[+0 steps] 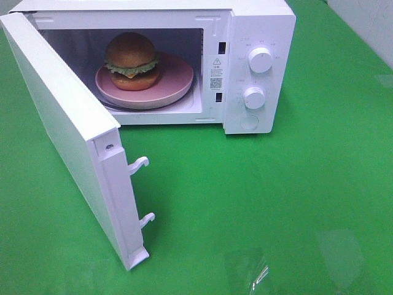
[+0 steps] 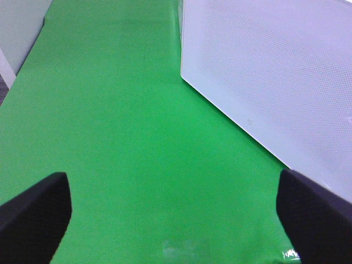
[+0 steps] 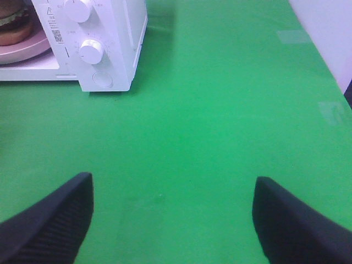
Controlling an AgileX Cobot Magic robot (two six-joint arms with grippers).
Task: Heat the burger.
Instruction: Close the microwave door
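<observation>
White microwave door wide open, burger on pink plate inside

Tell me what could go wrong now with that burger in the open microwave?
The door stands wide open; a push could slide the microwave on the green cloth rather than latch it. The two door hooks jut out and might snag an arm. The round knobs look smooth, so a grip may slip.

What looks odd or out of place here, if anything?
Nothing spilled or damaged. The burger sits upright on its plate inside the microwave. Only the door stands wide open, so heating cannot begin yet.
</observation>
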